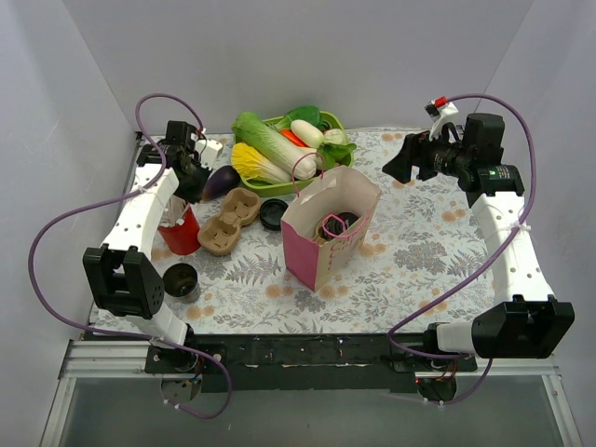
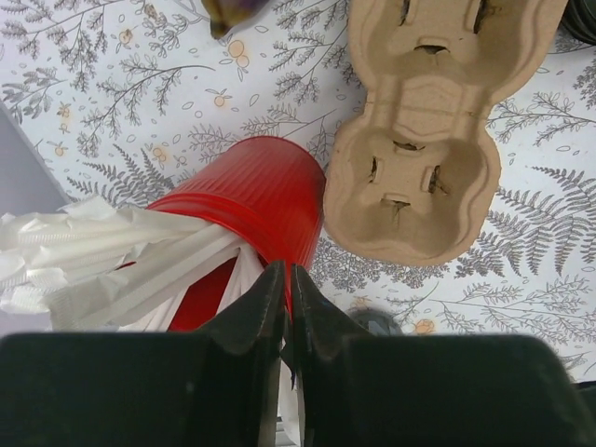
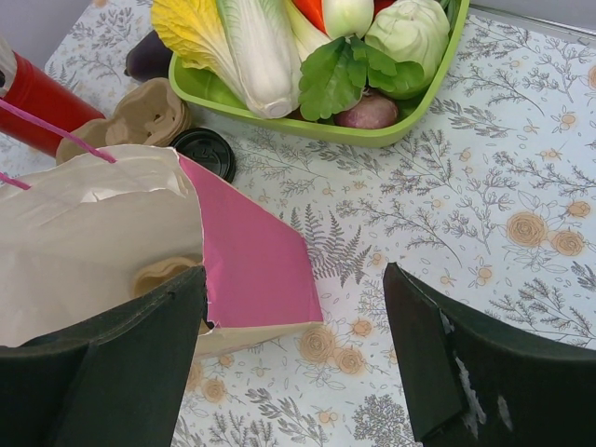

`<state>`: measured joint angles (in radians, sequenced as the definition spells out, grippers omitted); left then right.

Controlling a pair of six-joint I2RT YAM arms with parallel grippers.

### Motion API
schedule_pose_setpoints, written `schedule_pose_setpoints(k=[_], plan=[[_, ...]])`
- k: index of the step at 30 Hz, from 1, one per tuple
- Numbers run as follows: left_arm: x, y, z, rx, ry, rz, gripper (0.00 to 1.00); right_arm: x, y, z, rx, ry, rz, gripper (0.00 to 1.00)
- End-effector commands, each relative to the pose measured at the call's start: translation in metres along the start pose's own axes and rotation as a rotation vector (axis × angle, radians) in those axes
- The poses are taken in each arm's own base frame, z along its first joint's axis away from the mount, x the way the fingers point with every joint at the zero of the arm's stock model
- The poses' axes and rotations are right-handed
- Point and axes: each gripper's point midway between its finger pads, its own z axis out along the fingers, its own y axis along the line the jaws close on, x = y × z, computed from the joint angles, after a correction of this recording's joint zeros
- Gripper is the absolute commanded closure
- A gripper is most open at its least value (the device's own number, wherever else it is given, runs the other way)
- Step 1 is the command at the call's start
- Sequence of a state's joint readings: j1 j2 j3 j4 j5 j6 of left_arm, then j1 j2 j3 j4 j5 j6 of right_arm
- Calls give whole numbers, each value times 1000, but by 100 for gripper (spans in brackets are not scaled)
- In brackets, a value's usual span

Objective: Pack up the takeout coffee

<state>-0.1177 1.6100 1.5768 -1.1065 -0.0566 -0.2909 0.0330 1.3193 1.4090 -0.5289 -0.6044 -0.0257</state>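
One takeout coffee cup [image 1: 180, 279], dark with a round black top, stands on the table at the near left; its rim peeks out beside my left fingers in the left wrist view [image 2: 374, 322]. A pink paper bag [image 1: 312, 251] stands open in the middle, with a dark round cup top [image 1: 341, 223] inside it. My left gripper [image 1: 191, 179] is shut just above the red cup of white straws [image 2: 251, 191]. A white strip shows under the fingers. My right gripper [image 3: 296, 275] is wide open and empty, raised to the right of the bag [image 3: 251, 265].
A brown two-hole carrier [image 1: 231, 221] lies between the red cup [image 1: 180, 233] and the bag, with a loose black lid [image 1: 272, 216] beside it. A green tray [image 1: 276, 188] of vegetables and a purple eggplant [image 1: 220, 182] sit behind. More brown cardboard [image 3: 160, 276] shows inside the bag.
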Motion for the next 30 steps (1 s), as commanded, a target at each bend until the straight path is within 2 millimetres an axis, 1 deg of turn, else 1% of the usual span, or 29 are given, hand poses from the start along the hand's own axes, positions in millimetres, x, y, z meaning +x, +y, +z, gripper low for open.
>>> schedule_pose_setpoints(k=[1, 2, 3, 4, 5, 6, 7, 9, 10, 15, 16, 17, 19, 20, 21, 23, 24, 25, 26, 27, 28, 30], plan=[[-5, 11, -23, -48, -44, 19, 100, -7, 1, -3, 4, -20, -22, 16], [-3, 10, -26, -43, -34, 22, 100, -7, 1, -3, 4, -19, -22, 16], [-10, 13, -35, -51, -59, 21, 100, -6, 0, -3, 6, -16, -23, 16], [-13, 14, -40, -51, -68, 28, 100, -5, 0, -3, 6, -14, -23, 16], [-11, 14, -46, -47, -62, 29, 100, -5, 0, -3, 6, -13, -24, 16], [-14, 14, -53, -47, -75, 27, 100, -3, -1, -2, 9, -9, -20, 16], [-20, 15, -63, -46, -105, 24, 100, -3, -1, -1, 6, -8, -20, 16], [-23, 13, -77, -33, -129, 22, 100, -2, -3, 1, 4, -2, -15, 16], [-30, 14, -88, -34, -162, 19, 100, -2, -3, 3, 1, 0, -19, 16], [-37, 14, -115, -28, -216, 43, 100, -3, -8, 9, -1, 15, -18, 17], [-41, 8, -117, 5, -231, 49, 100, -4, -9, 10, 0, 15, -18, 17], [-50, 10, -130, 5, -271, 47, 100, -4, -11, 13, 0, 20, -15, 17], [-65, 1, -139, 69, -325, 56, 100, -7, -13, 14, 2, 17, -17, 17], [-78, 1, -160, 68, -398, 57, 100, -6, -15, 16, 5, 22, -12, 17], [-87, -6, -169, 116, -447, 70, 100, -7, -16, 16, 9, 24, -14, 17], [-102, -15, -189, 167, -535, 102, 100, -10, -18, 17, 14, 22, -24, 17], [-110, -21, -207, 196, -602, 129, 100, -11, -19, 17, 17, 21, -31, 17], [-116, -30, -216, 243, -644, 150, 100, -12, -20, 17, 23, 24, -35, 17], [-122, -34, -219, 266, -664, 147, 100, -12, -21, 17, 26, 24, -38, 17], [-129, -35, -232, 273, -711, 150, 100, -11, -22, 17, 31, 30, -41, 17], [-132, -41, -238, 315, -732, 148, 100, -11, -23, 17, 34, 32, -44, 17], [-137, -43, -240, 325, -749, 136, 100, -9, -24, 16, 40, 38, -48, 17]])
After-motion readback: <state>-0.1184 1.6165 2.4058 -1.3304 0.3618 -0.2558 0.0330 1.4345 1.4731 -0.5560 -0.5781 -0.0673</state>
